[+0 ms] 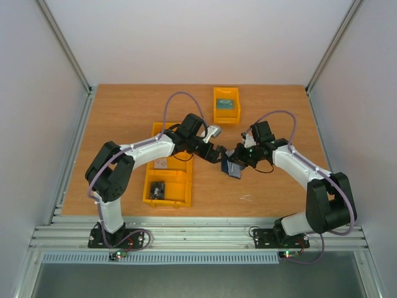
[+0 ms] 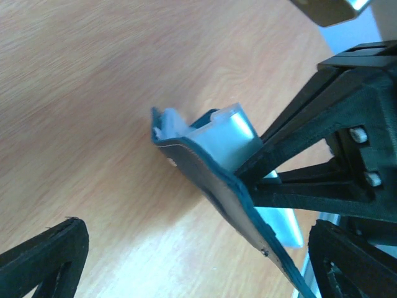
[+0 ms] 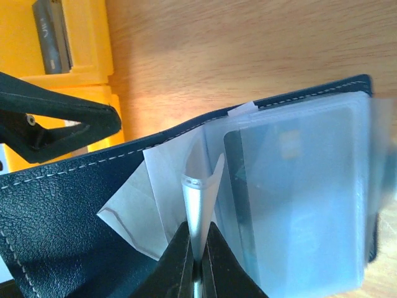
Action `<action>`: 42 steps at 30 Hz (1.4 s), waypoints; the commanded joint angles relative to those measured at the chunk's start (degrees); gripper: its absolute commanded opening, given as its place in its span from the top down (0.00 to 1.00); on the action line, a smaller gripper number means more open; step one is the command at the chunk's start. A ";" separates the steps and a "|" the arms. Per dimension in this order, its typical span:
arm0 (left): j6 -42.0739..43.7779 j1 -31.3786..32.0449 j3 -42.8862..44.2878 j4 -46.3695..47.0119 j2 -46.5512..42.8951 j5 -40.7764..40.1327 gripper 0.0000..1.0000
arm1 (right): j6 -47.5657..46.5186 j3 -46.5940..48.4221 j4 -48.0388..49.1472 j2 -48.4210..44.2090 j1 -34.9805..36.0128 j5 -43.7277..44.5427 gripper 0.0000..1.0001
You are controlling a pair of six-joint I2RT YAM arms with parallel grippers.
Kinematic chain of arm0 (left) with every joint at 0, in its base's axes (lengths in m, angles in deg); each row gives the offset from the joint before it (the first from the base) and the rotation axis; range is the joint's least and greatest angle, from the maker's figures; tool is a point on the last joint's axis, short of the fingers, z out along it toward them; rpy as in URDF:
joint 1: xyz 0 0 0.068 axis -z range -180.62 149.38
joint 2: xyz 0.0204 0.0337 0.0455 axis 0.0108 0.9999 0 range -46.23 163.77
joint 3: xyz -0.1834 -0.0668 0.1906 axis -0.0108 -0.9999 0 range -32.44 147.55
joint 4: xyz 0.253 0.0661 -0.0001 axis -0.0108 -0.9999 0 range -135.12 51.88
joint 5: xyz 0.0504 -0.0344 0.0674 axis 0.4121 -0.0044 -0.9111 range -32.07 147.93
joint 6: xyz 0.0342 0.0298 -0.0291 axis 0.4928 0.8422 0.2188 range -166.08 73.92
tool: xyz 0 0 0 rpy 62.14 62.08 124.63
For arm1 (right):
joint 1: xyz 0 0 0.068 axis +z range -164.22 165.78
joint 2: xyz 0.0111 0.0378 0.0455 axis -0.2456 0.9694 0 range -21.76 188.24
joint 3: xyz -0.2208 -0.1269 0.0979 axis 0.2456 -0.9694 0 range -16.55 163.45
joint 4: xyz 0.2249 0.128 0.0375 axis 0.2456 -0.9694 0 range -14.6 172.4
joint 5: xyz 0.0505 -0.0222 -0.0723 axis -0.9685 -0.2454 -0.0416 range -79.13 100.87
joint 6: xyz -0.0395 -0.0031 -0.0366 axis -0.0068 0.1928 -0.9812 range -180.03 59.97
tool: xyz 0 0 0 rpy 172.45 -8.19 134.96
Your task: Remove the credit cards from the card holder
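The card holder (image 1: 234,169), a dark navy bifold, hangs open above the table between both arms. My right gripper (image 1: 239,158) is shut on one of its frosted clear sleeves (image 3: 200,192), pinched between the black fingertips (image 3: 177,261); the gripper (image 3: 198,251) sits at the bottom of its view. A card (image 3: 291,205) shows dimly through the neighbouring sleeve. The navy cover (image 3: 56,211) spreads left. My left gripper (image 1: 217,153) stands open beside the holder, touching nothing. In the left wrist view the gripper (image 2: 198,264) straddles the holder's lower edge (image 2: 214,186), fingers (image 2: 46,257) wide apart.
A long yellow bin (image 1: 167,166) with small items lies left of the holder, under the left arm. A smaller yellow bin (image 1: 226,104) holding a teal item stands at the back. The yellow bin (image 3: 68,43) also shows behind the left finger (image 3: 59,127).
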 commanded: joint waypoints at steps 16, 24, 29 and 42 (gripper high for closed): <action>-1.38 1.36 -1.72 19.08 -4.48 9.60 0.20 | -2.46 12.98 -11.73 -10.94 2.21 4.01 0.99; -4.09 1.33 -5.39 29.03 -8.59 12.69 0.97 | -6.39 17.10 -11.66 -14.72 2.73 1.63 0.94; -7.49 1.07 -6.73 34.89 -12.76 12.44 1.00 | -15.86 24.88 -18.76 -15.39 2.67 -1.26 0.59; -7.24 0.04 -11.13 39.75 -33.52 14.77 1.00 | -31.97 42.93 -34.15 -21.29 0.82 -5.90 0.25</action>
